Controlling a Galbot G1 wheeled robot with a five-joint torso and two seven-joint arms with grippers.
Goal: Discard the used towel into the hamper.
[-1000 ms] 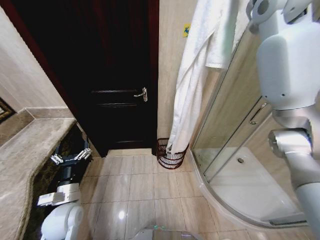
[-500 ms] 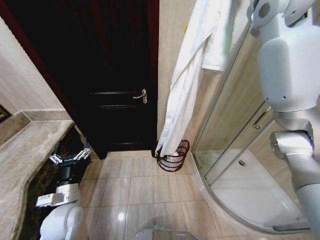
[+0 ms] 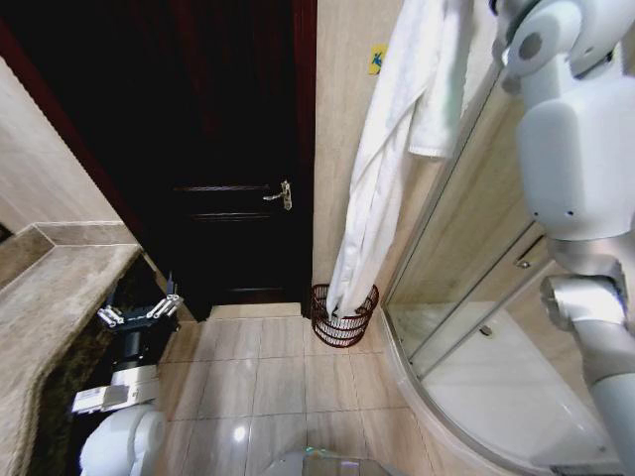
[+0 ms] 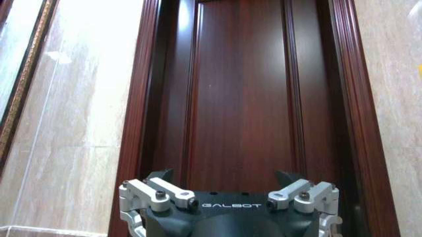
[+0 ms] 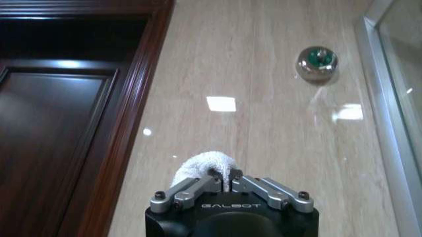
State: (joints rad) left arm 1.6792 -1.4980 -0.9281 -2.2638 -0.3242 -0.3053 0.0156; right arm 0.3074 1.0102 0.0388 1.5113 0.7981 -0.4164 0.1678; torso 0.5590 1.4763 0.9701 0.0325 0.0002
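White terry towel (image 3: 397,149) hung long and limp from high up at the right, top end cut off by the frame edge in the head view; its lower tip dropped into the hamper (image 3: 343,315), hiding part of the far rim. Hamper was a small round dark reddish-brown basket of thin openwork ribs, on the tiled floor (image 3: 268,367) against the beige wall, between the dark wood door (image 3: 228,149) and the curved glass shower enclosure (image 3: 476,297). Right gripper (image 5: 228,180) was raised high, itself out of frame in the head view behind the white upper arm; in the right wrist view its jaws were clamped together on a bunched fold of the towel. Left gripper (image 3: 139,312) sat low at the left beside the stone table (image 3: 50,317), jaws spread apart and holding nothing, pointed at the door panel. Floor tiles were glossy with light glare; the door handle (image 3: 283,193) was metal.
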